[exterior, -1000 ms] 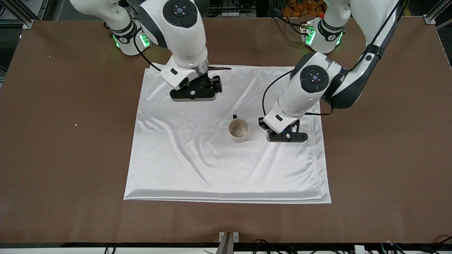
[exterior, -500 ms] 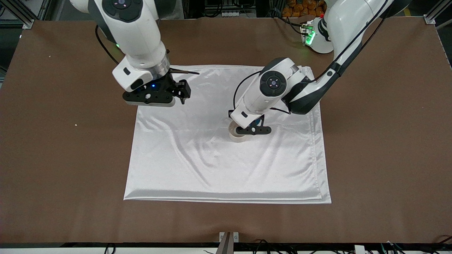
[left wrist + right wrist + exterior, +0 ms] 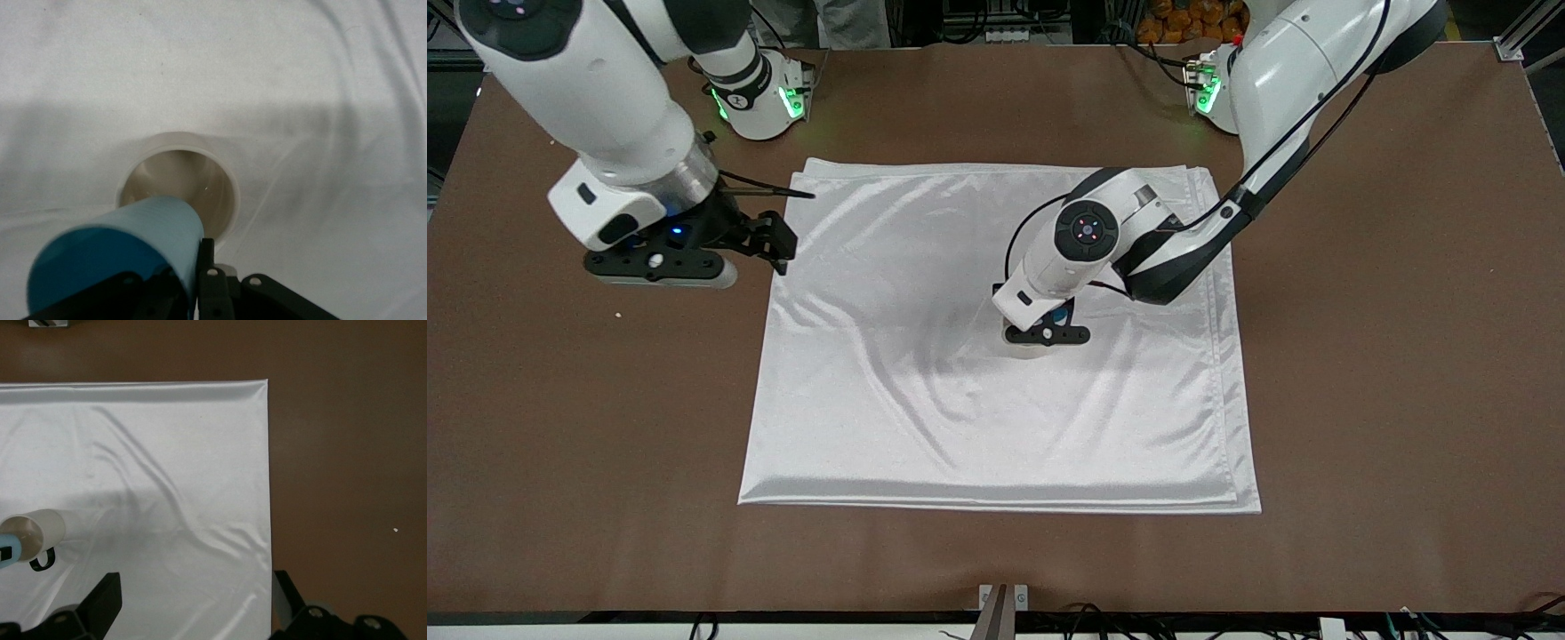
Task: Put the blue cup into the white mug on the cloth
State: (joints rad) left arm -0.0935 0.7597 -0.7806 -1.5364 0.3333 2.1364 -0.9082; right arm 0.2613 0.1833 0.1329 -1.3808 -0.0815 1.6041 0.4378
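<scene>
The white cloth [image 3: 960, 427] lies spread on the brown table. The white mug [image 3: 1028, 349] stands upright on it, mostly hidden in the front view under my left gripper [image 3: 1045, 334]. In the left wrist view my left gripper [image 3: 167, 283] is shut on the blue cup [image 3: 120, 253], held tilted just above the open mug [image 3: 180, 183]. A little blue [image 3: 1060, 313] shows by the gripper in the front view. My right gripper [image 3: 660, 265] is open and empty over the cloth's edge at the right arm's end. In its wrist view it [image 3: 193, 600] sees the mug [image 3: 37, 527] and cup [image 3: 8, 552].
Bare brown table [image 3: 1387, 356] surrounds the cloth on all sides. The cloth has soft creases [image 3: 173, 513] and a folded edge nearest the front camera. The arm bases stand at the table's edge farthest from the front camera.
My left gripper has carried the blue cup sideways from beside the mug to over it. My right gripper has swung from over the cloth toward the right arm's end, to the cloth's edge.
</scene>
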